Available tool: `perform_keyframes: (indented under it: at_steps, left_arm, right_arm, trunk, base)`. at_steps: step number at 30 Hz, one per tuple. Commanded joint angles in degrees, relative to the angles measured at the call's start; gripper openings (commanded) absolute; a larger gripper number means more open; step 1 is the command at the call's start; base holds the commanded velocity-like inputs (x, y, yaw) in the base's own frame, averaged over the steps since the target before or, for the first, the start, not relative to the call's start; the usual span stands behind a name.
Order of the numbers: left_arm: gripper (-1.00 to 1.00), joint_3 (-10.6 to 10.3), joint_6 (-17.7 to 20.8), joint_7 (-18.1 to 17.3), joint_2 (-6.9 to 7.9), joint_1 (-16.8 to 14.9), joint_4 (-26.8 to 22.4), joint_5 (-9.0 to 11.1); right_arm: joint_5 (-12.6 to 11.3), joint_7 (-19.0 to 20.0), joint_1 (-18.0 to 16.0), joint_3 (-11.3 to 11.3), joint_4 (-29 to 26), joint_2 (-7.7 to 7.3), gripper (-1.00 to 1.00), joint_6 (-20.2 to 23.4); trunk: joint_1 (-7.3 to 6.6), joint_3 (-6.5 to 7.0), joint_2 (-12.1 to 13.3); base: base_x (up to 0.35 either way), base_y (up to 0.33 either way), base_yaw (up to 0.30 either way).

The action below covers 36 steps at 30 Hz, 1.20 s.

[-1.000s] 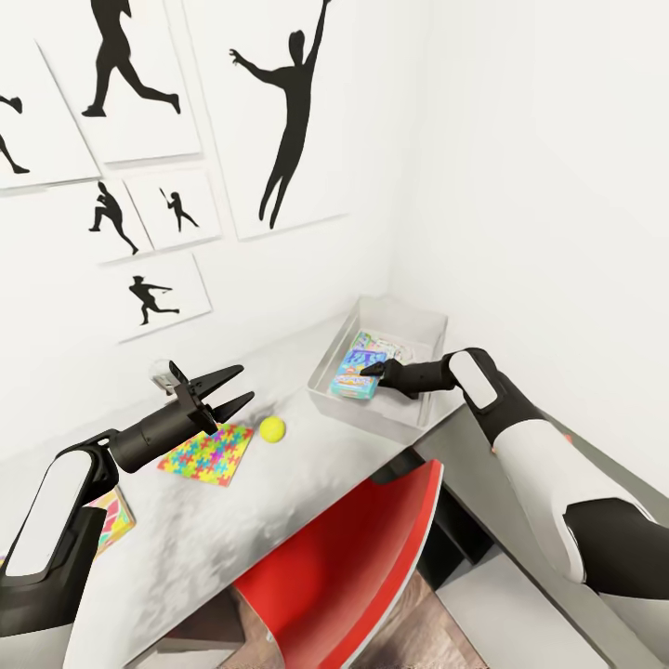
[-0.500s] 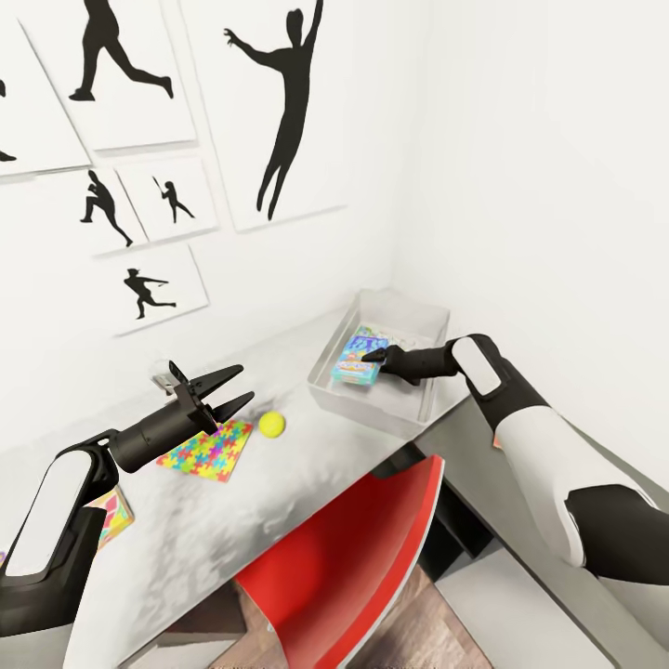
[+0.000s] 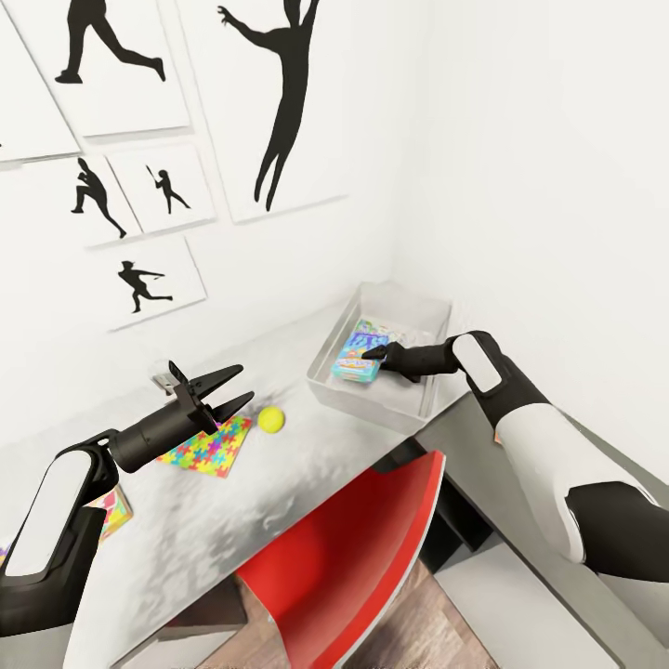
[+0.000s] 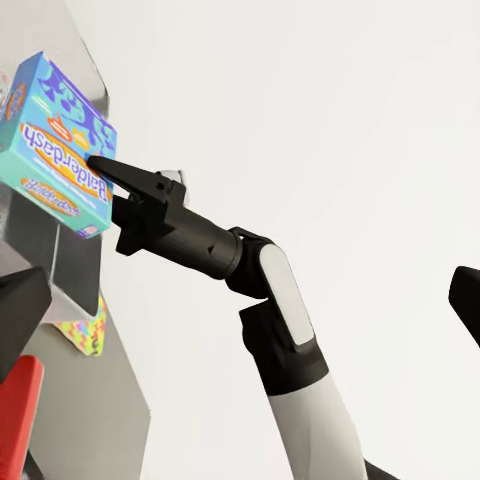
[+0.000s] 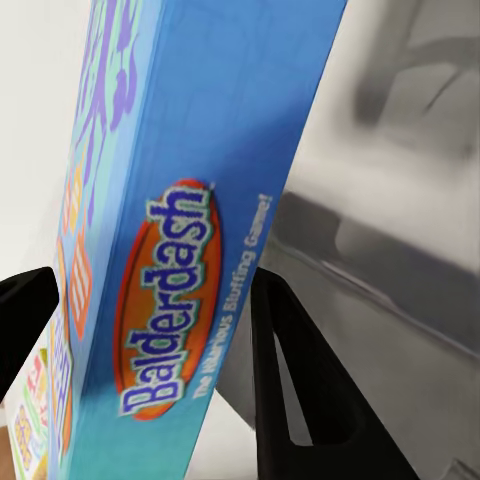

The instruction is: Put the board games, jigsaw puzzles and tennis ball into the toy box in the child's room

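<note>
Nearest to the robot stands a red chair (image 3: 358, 548), pushed partly under the grey table (image 3: 223, 506). At the table's near left edge lies a colourful flat box (image 3: 111, 509), half hidden by the left arm. The left gripper (image 3: 226, 391) hangs over the table with its two fingers spread apart and nothing between them. Just under it lies a jigsaw puzzle (image 3: 206, 444) with many coloured pieces, flat on the table, and the yellow tennis ball (image 3: 270, 419) rests just beside the puzzle's right corner. Further back, in the room's corner, stands the toy box (image 3: 373, 409) (a clear, shallow tray). The right gripper (image 3: 374, 352) reaches over it and is clamped on a blue board game (image 3: 354, 359), printed "Balderdash" (image 5: 165, 300); the game is tilted above the tray's inside, where another printed box (image 3: 379, 330) already lies. On the wall behind hang pictures (image 3: 279, 93) of black silhouettes.
</note>
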Motion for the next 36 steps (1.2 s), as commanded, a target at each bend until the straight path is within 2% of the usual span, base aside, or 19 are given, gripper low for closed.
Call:
perform_keyframes:
  at_steps: [1, 36]
  left_arm:
    - [1.00, 0.06, 0.20, -0.57, 0.01, -0.05, 0.01, -0.57]
    - [1.00, 0.06, 0.20, -0.57, 0.05, -0.05, 0.01, -0.55]
  right_arm:
    - [0.42, 0.76, -0.05, 0.17, 0.01, -0.05, -1.00, 0.08]
    - [0.42, 0.82, 0.03, 0.19, -0.04, 0.07, -1.00, 0.02]
  trunk:
    - [0.03, -0.19, -0.11]
    - [0.03, -3.24, -0.11]
  base:
    - [0.000, 0.000, 0.000]
    - [0.000, 0.000, 0.000]
